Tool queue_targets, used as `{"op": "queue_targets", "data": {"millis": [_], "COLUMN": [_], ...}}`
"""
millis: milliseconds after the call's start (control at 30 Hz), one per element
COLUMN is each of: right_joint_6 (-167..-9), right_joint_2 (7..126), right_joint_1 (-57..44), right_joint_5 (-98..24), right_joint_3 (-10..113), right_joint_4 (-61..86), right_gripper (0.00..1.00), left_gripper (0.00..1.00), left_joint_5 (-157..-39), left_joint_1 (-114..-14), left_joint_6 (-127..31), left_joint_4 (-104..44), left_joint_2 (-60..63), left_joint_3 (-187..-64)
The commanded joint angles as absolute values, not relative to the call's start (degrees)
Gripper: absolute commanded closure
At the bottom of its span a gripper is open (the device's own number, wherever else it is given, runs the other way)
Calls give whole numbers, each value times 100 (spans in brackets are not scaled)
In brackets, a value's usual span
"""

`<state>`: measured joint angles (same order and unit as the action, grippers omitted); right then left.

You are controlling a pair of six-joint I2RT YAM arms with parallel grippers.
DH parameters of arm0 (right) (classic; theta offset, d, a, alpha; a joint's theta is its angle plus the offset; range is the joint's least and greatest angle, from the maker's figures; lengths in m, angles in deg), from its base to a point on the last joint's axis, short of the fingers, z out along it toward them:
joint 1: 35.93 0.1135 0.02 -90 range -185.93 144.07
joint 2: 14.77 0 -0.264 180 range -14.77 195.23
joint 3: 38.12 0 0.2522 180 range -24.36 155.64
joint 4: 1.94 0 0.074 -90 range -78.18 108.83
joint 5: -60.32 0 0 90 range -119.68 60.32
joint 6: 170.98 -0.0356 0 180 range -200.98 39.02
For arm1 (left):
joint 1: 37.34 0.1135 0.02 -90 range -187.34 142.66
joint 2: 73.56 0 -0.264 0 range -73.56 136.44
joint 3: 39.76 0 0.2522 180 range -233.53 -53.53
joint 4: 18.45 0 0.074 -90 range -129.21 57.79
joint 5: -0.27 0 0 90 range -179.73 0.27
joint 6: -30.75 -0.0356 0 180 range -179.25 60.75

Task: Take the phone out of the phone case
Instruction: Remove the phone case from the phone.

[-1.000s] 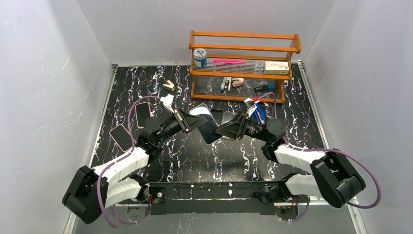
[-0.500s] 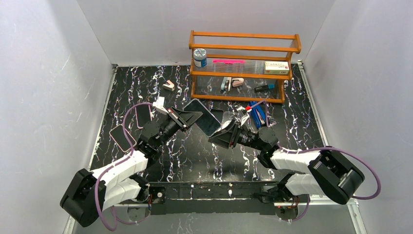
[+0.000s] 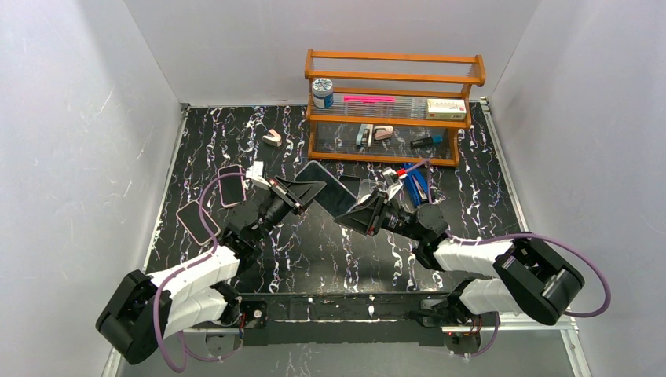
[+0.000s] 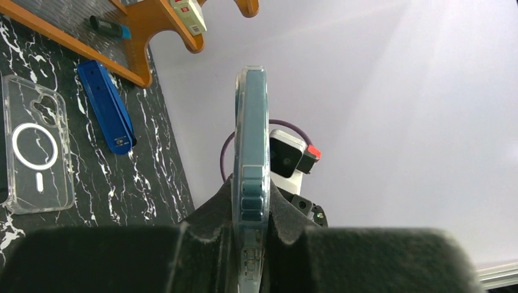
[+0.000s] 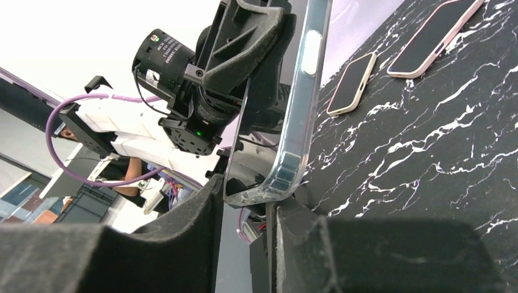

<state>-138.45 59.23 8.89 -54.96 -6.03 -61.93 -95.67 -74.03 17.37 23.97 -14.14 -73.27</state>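
The phone (image 3: 330, 187), dark and still in its clear phone case (image 4: 250, 122), hangs tilted above the middle of the table. My left gripper (image 3: 308, 191) is shut on its left end; in the left wrist view the case shows edge-on, squeezed between both pads (image 4: 287, 213). My right gripper (image 3: 355, 216) comes in from the right at the phone's lower corner. In the right wrist view that rounded case corner (image 5: 284, 177) sits between the fingertips of the right gripper (image 5: 250, 194), one finger on each side. Whether they press on it I cannot tell.
A wooden rack (image 3: 393, 106) with small items stands at the back. An empty clear case (image 4: 36, 152) and a blue object (image 3: 418, 187) lie in front of it. Two pink-cased phones (image 3: 230, 184) (image 3: 196, 221) lie on the left, with a small pink item (image 3: 272, 138) behind them.
Both arms shifted over the last second. The phone tipped up and moved back and left in my left gripper. My right gripper slid left and now stands around its lower corner, jaws narrower.
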Motion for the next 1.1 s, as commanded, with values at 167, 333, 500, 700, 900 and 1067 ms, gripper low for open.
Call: {"op": "queue_targets", "data": {"millis": [167,333,500,700,900,1067], "right_joint_6": [-12461,-11308,-10207,-9141,-8340,-8497], "right_joint_2": [5745,5493,5474,5601,5614,5609], "right_joint_1": [933,918,888,850,816,531], "right_joint_5": [-5906,-6212,-6729,-7245,-7144,-7258], "right_joint_3": [-314,-72,361,727,1050,1049], "right_joint_4": [-6318,-5403,-4402,-3692,-3038,-2860], "right_gripper": [92,99,99,99,99,99], "left_gripper": [100,100,100,100,100,100], "left_joint_5": [-9166,-9212,-9256,-9429,-9520,-9677], "left_joint_1": [-7443,-7443,-7439,-7443,-7443,-7274], "left_joint_6": [2281,2476,2516,2573,2520,2204], "left_joint_4": [2767,2644,2277,2189,2135,2002], "left_joint_2": [-1565,-1546,-1616,-1528,-1540,-1669], "left_joint_3": [-7221,-7185,-7265,-7331,-7364,-7427]}}
